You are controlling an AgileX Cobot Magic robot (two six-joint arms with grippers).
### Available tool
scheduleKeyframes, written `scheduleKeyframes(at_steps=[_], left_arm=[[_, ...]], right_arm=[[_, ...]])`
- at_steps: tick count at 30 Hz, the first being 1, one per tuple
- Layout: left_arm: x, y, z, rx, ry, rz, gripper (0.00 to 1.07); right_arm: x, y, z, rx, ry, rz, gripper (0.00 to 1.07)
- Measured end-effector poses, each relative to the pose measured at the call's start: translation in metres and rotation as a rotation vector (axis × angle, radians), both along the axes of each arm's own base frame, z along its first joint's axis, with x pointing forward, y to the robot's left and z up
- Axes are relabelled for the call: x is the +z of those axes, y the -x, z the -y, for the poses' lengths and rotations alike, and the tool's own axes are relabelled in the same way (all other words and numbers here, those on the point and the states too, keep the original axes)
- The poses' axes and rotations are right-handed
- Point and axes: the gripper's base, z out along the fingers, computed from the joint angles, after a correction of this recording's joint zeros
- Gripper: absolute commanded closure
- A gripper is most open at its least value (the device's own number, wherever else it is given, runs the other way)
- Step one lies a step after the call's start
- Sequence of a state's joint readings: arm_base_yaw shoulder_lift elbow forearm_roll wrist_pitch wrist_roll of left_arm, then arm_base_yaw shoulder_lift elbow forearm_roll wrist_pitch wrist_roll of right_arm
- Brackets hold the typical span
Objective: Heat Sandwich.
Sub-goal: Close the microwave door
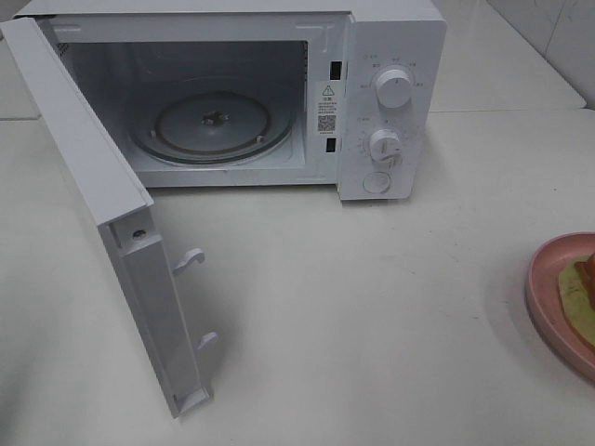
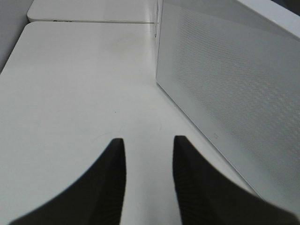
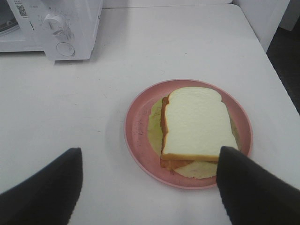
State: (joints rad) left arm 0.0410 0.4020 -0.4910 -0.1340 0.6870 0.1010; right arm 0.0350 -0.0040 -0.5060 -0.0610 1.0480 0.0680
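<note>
The sandwich (image 3: pixel 197 122), white bread over reddish and pale green layers, lies on a round pink plate (image 3: pixel 136 126). In the high view only a sliver of the sandwich (image 1: pixel 584 283) and part of the plate (image 1: pixel 548 279) show at the right edge. My right gripper (image 3: pixel 151 150) hovers just short of the plate, fingers wide apart and open, holding nothing. My left gripper (image 2: pixel 149 140) hangs over bare table beside the outer face of the microwave door (image 2: pixel 225 84), its fingers apart by a narrow gap with nothing between them. Neither gripper shows in the high view.
The white microwave (image 1: pixel 390 56) stands at the back with its door (image 1: pixel 102 186) swung fully open toward the front left. A glass turntable (image 1: pixel 212 125) lies inside the cavity. Two knobs and a button are on its right panel (image 3: pixel 56 23). The table edge (image 3: pixel 276 70) runs to the right of the plate.
</note>
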Motion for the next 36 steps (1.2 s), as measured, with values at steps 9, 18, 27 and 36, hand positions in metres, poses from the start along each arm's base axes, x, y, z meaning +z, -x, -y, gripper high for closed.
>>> scheduleKeyframes(at_steps=[9,18,27,36], left_arm=[[-0.029,-0.035,-0.006,0.031,-0.048,0.008,1.06],[-0.061,-0.061,-0.010,0.066,-0.065,0.125,1.06],[-0.076,-0.097,-0.012,0.044,-0.136,0.284,1.06],[-0.098,-0.117,0.000,-0.102,-0.114,0.275,1.06]], right_arm=[[0.000,0.000,0.000,0.000,0.000,0.000,0.31],[0.000,0.000,0.000,0.000,0.000,0.000,0.31],[0.000,0.000,0.000,0.001,0.001,0.000,0.31],[0.000,0.000,0.000,0.001,0.001,0.000,0.31]])
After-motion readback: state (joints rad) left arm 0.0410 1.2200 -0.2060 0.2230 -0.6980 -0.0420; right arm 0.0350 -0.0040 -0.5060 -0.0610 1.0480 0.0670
